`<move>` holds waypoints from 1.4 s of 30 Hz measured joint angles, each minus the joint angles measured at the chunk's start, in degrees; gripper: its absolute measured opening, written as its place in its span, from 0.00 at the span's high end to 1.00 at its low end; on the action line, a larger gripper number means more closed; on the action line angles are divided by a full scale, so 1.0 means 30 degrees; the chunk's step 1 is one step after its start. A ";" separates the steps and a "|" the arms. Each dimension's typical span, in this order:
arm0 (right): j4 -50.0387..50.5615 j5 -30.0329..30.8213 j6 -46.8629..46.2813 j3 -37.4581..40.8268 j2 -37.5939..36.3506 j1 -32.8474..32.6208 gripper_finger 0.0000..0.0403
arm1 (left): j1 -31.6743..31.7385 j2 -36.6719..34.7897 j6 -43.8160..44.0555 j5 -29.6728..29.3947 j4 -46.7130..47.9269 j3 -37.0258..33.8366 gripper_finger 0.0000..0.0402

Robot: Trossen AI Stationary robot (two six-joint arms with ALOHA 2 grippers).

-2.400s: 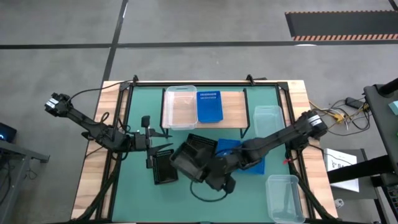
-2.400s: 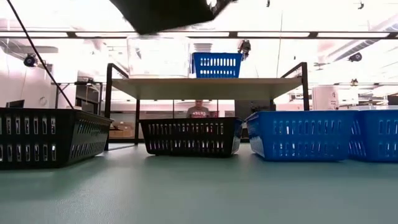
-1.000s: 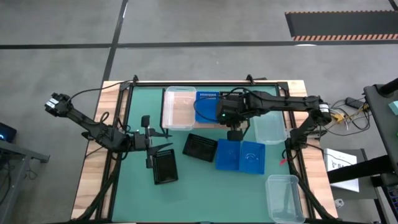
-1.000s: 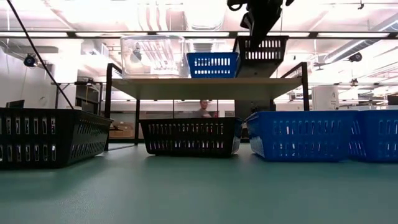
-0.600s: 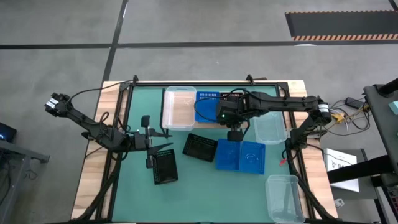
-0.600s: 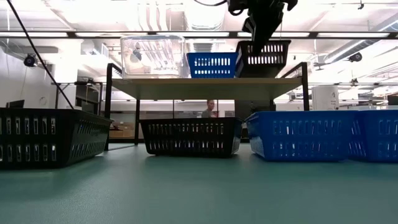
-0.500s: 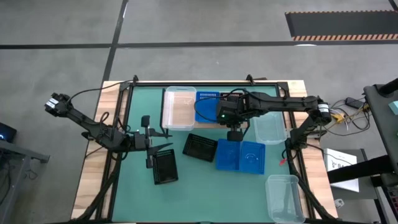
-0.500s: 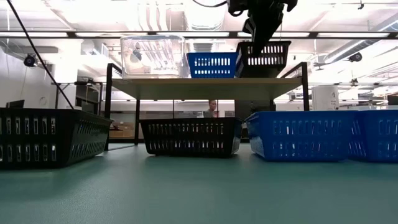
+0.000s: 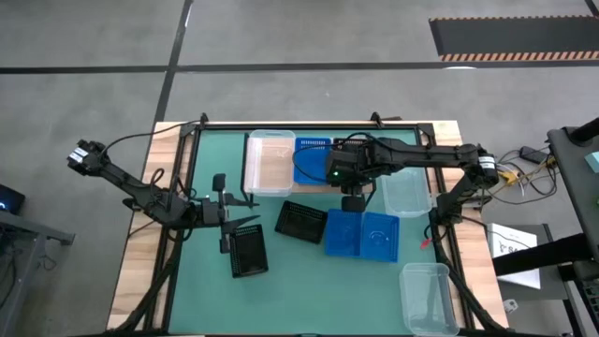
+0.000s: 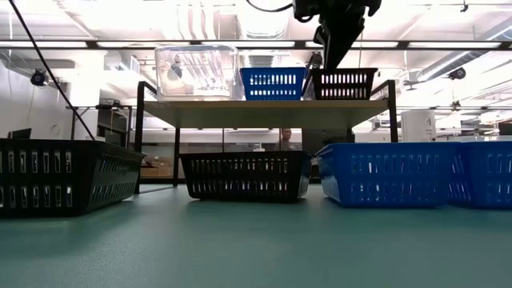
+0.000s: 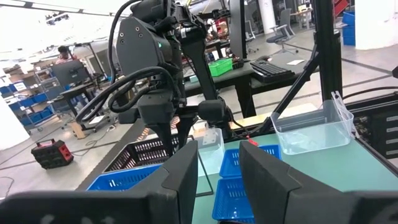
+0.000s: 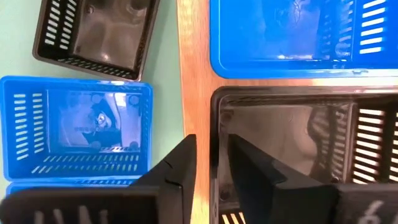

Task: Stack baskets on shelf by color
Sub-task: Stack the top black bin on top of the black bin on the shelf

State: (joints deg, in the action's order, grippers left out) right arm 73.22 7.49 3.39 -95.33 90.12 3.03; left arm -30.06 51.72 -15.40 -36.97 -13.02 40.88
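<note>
The black basket (image 10: 344,83) sits on the shelf (image 10: 264,113), touching the blue basket (image 10: 274,82) there. The right fingers (image 12: 208,163) straddle its near wall, parted a little; whether they grip it I cannot tell. If they catch the wall while lifting, the basket could tip off the shelf. The left fingers (image 11: 219,163) wait slightly apart and empty, just in front of the shelf's left end over the counter (image 9: 290,271).

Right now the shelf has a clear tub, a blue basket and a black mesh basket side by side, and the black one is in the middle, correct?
Not quite. The blue basket is in the middle of the shelf; the black mesh basket sits at one end under the right gripper, and the clear tub at the other. The low view shows it.
</note>
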 joint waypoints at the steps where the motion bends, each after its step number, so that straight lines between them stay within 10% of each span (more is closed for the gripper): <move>1: 0.0019 -0.0008 0.0032 0.0000 -0.0037 0.0000 0.77 | 0.0000 0.0000 0.0000 0.0008 0.0000 0.0000 0.74; 42: -0.7220 -0.0266 -0.1097 -0.0219 0.1298 -0.9224 0.84 | 0.0000 0.0007 0.0576 0.0182 0.0005 -0.0007 0.74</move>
State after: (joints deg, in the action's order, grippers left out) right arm 51.56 6.69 0.10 -95.98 94.02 -24.64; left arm -30.06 51.75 -13.67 -36.42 -13.00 40.86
